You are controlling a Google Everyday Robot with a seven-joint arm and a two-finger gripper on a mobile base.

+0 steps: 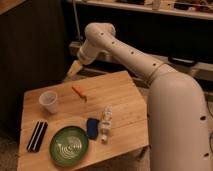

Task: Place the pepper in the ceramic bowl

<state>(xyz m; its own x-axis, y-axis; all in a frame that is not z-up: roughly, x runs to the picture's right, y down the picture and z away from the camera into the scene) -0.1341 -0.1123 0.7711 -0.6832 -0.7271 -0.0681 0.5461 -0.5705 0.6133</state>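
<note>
Gripper (75, 69): up in the air over the far edge of the table (120, 95), not touching anything. I cannot tell if it is open or closed.
Pepper (78, 92): lying flat on the table, just below the gripper.
Ceramic bowl (69, 145): at the near edge, well apart from the pepper.
White cup (48, 101): near the pepper.
Small bottle (105, 125): lying beside the bowl.

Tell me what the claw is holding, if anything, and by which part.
Nothing shows in it. The claw hangs above the far edge of the table, and the pepper lies on the tabletop, apart from it.
</note>
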